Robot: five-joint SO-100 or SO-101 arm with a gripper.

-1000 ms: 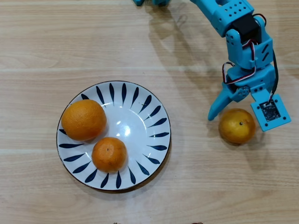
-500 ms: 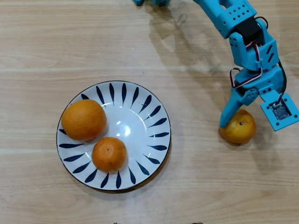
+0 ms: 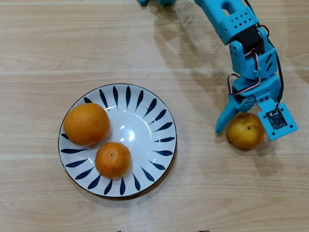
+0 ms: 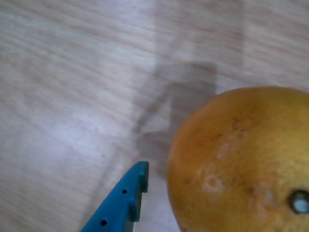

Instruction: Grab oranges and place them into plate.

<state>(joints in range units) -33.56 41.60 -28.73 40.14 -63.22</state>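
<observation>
**Basically: last orange, grip not made yet**

Two oranges sit in the plate (image 3: 161, 113): the large deep-orange one (image 3: 86, 123) at its left, the smaller one (image 3: 113, 159) toward the lower middle. The yellower orange (image 3: 245, 130) is on the bare wooden table (image 3: 145, 38), well to the right of the plate in the overhead view.

The gripper (image 3: 244, 125) is spread around it from above. One blue finger (image 3: 226, 117) lies just beside the fruit's left flank; whether it touches, I can't tell. Wrist view shows a fingertip (image 4: 124, 203) with a sliver of table between it and the peel (image 4: 231, 159).

Handling, my read:
- Round, firm, moderately heavy for this arm, so it will roll if nudged off-centre.
- Peel is dimpled, decent friction, slight give.
- Take it across the widest girth, not up near the stem dot (image 4: 299, 201), and close firmly without crushing.
</observation>
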